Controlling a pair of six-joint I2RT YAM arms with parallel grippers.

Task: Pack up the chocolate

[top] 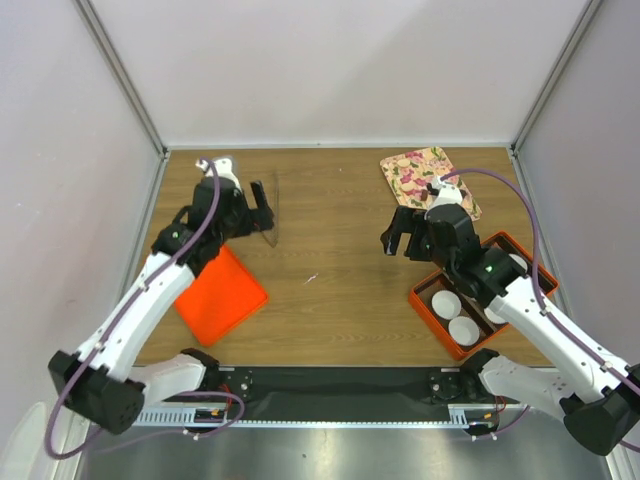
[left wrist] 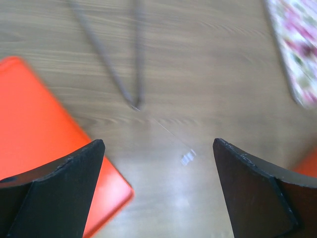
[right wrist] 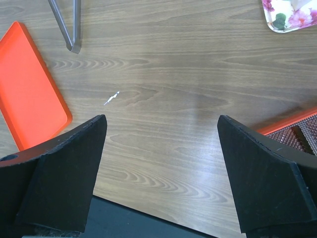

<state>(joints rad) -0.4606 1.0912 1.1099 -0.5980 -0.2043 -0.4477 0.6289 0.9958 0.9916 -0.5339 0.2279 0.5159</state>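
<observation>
Spread wide on nothing at both left gripper and right gripper. Beyond: one pair of tongs, one orange lid, one floral tray, one orange box with two white cups plainly seen, others half-hidden behind the right arm. Chocolate impossible to make out anywhere.

Chocolate pieces indiscernible, perhaps hidden

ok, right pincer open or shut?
Open: the right pincer shows fingers wide apart in its wrist view, only table between.
</observation>
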